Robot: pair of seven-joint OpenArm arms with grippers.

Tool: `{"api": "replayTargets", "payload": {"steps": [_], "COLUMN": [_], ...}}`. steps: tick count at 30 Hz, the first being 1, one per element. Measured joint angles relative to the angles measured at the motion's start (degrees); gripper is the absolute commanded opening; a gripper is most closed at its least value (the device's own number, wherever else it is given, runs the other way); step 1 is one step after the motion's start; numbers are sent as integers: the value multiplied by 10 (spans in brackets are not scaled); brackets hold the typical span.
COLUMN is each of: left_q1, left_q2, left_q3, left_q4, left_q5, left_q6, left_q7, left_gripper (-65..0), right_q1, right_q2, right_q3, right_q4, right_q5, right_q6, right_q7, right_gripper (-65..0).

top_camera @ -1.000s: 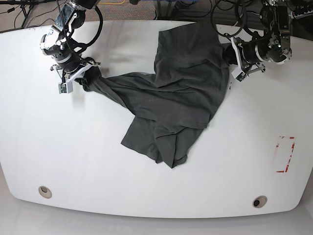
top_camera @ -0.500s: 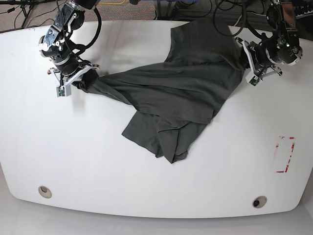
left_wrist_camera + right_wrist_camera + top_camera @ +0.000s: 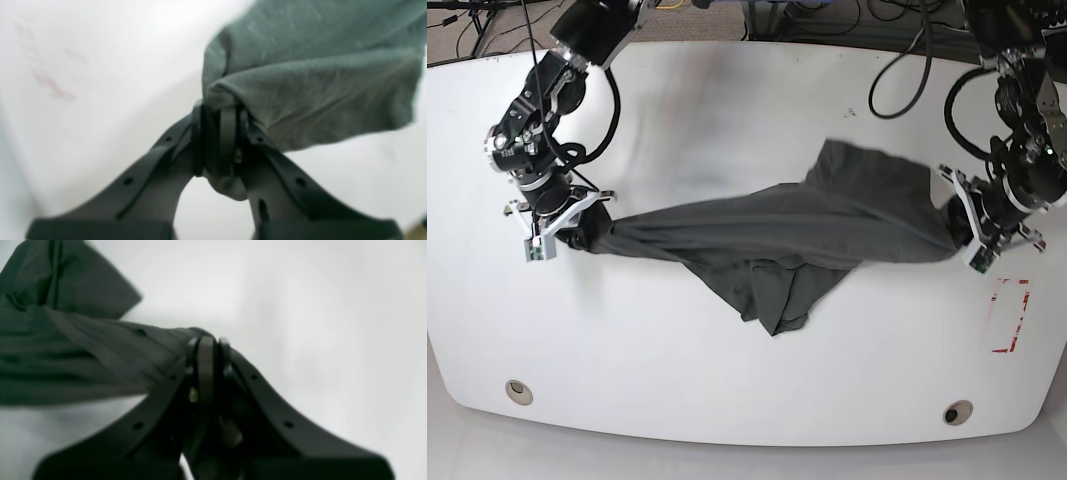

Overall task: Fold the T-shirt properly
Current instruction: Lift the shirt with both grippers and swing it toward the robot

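Now both arms have swung toward the near side, stretching the T-shirt [image 3: 777, 235] taut across mid-worktop [image 3: 727, 380] vs. heaped at the far edge before; left gripper [image 3: 972, 240] & right gripper [image 3: 557, 235] fingers clamped on its ends; cloth spreading, prob. ready for laying flat.

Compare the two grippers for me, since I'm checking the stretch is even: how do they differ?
The right gripper sits lower and nearer the table's edge; the left gripper sits beside red marks. The shirt sags more toward the right one. Both have jaws shut on cloth.
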Motion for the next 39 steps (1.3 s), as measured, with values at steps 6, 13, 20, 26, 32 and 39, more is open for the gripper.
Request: {"api": "replayTargets", "payload": {"steps": [6,13,20,26,32,39], "left_q1": [-114,-235,-359,-455,-555,-649], "left_q2": [2,2,12,23,24,27], "left_q3": [1,2,18,52,52,49], "left_q4": [0,0,0,-16,-70,-149], "left_q5": [-9,-6,0,-10,-8,-3], "left_q6": [0,0,0,1,12,21], "left_q7": [34,68,74,79,75,81], "left_gripper": [-615,-614,-612,-612,-612,-612], "right_q1": [64,143,238,334,436,515], "right_q2": [41,68,101,130,153,174], "right_q3": [-27,-69,-107,-146,-184,-189], "right_q4": [0,0,-17,-64,-114,-139], "right_q5": [-3,0,-2,-1,-1,8], "right_q6": [-6,-2,-4,-1,-3,0], "right_q7": [-18,-34,-34,-34,-34,-31], "right_gripper": [-648,-648,-648,-648,-648,-648]}}
